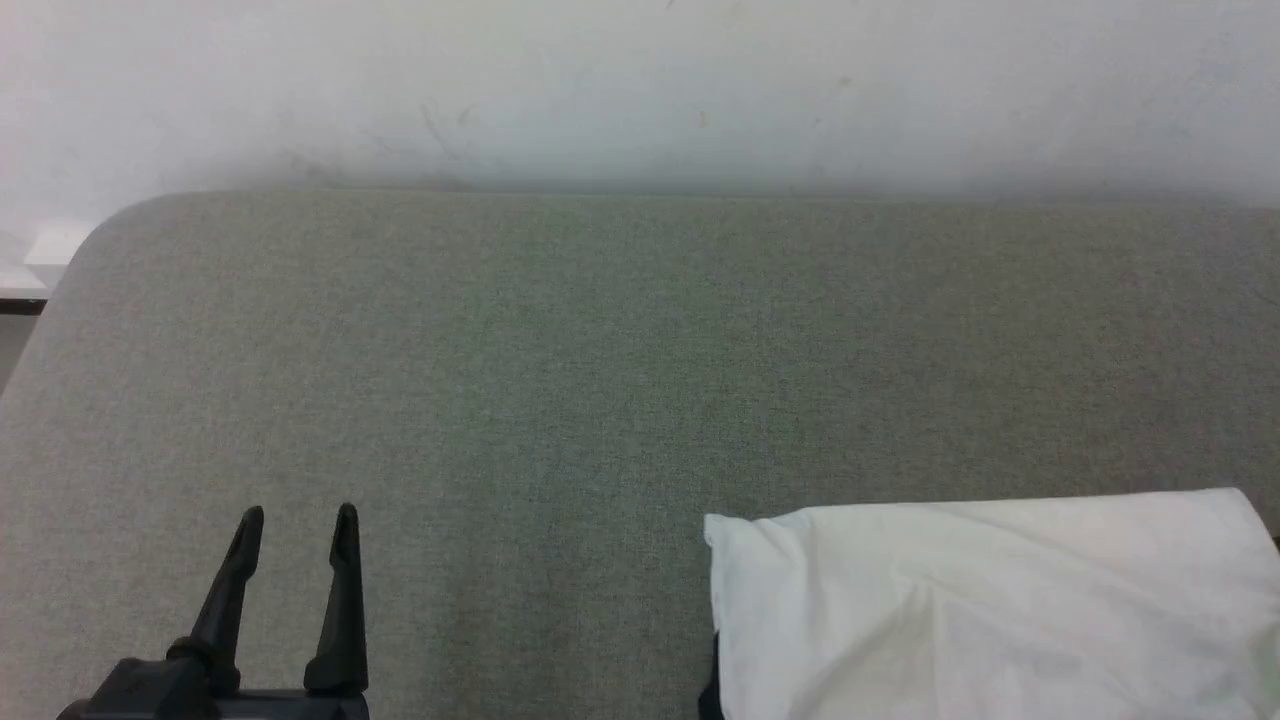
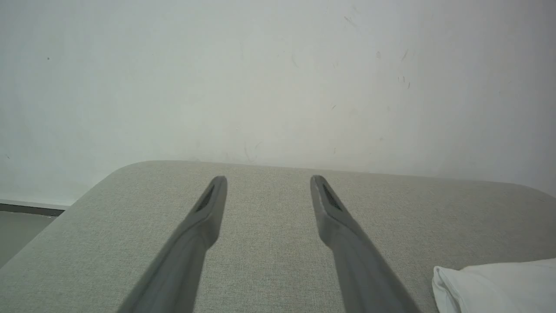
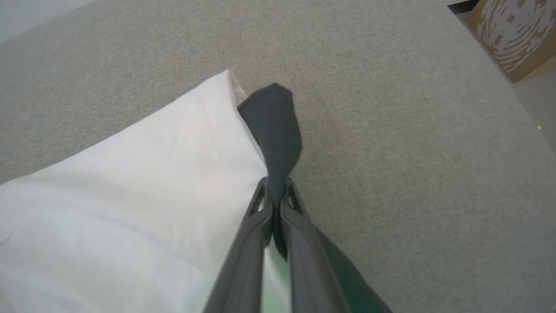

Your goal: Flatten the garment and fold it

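The garment lies at the lower right of the grey padded table, its white body showing as a folded slab with a sliver of black at its left edge. A white corner of the garment reaches into the left wrist view at lower right. In the right wrist view my right gripper is shut on the garment's black sleeve, which sticks up past the fingertips beside the white body. My left gripper hovers open over bare table at the lower left, its fingers spread wide with nothing between them.
The grey fabric table runs back to a white wall and has rounded corners. A cardboard box stands on the floor past the table's edge in the right wrist view. A strip of floor lies beside the table's left corner.
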